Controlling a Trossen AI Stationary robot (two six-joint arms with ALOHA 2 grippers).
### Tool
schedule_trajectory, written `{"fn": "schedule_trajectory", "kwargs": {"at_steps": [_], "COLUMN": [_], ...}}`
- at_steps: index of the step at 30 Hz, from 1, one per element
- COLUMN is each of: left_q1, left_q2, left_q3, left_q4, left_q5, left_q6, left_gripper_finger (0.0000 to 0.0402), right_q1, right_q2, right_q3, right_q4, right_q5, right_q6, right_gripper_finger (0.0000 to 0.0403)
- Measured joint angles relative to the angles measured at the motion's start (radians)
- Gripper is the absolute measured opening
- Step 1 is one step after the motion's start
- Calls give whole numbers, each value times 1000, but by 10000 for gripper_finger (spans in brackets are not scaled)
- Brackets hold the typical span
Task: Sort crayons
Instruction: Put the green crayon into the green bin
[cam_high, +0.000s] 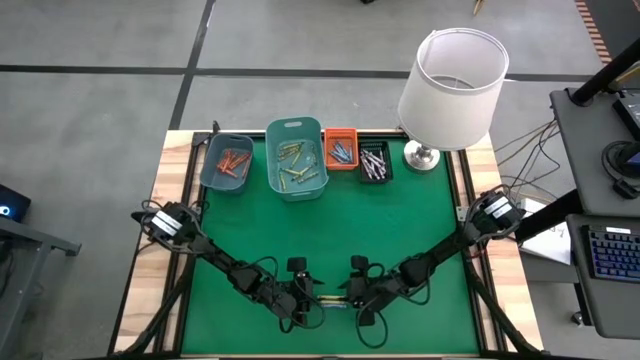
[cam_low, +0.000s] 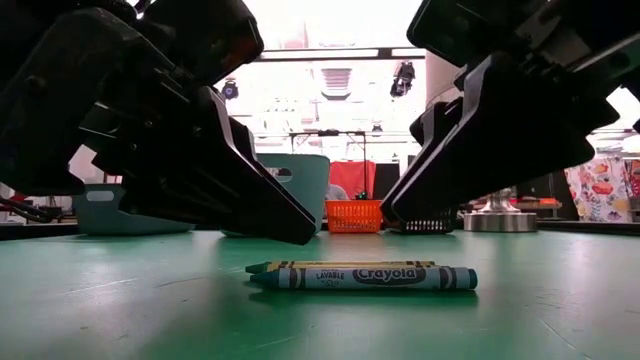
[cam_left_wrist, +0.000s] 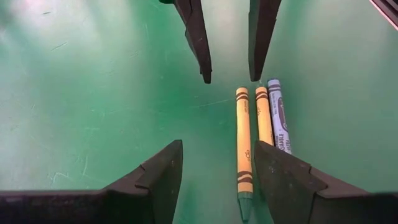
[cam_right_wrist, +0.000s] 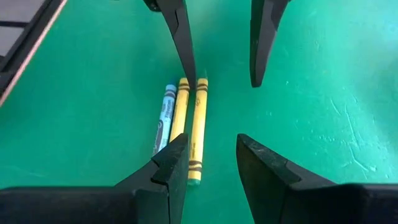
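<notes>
Three crayons lie side by side on the green mat near the table's near edge: a yellow-green one (cam_left_wrist: 244, 149), a yellow one (cam_left_wrist: 263, 118) and a blue one (cam_left_wrist: 280, 121). In the low view the blue crayon (cam_low: 365, 279) lies in front. My left gripper (cam_left_wrist: 217, 146) stands open just left of them, slanting down, with the yellow-green crayon beside one finger. My right gripper (cam_right_wrist: 211, 138) stands open just right of them, facing the left one. In the low view both sets of fingertips hang above the mat, clear of the crayons.
Along the far edge stand a grey-blue bin (cam_high: 227, 163) with orange-red crayons, a teal bin (cam_high: 297, 157) with yellow-green ones, an orange bin (cam_high: 340, 148) and a black bin (cam_high: 374, 162). A white-shaded lamp (cam_high: 450, 85) stands at the far right corner.
</notes>
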Motion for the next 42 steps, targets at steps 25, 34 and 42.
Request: {"fn": "schedule_trajectory", "kwargs": {"at_steps": [25, 34, 42], "left_q1": [7, 23, 8], "left_q2": [21, 16, -47], "left_q3": [-6, -6, -6], "left_q4": [13, 8, 5], "left_q5": [-62, -88, 45], "left_q6": [-12, -18, 156], "left_gripper_finger": [181, 181, 167], "right_q1": [0, 0, 0], "right_q2": [0, 0, 0], "right_q3": [-76, -76, -76], "right_q4": [161, 161, 183], "right_q5": [22, 22, 22], "right_q6": [-18, -18, -35], "right_gripper_finger": [125, 125, 125]}}
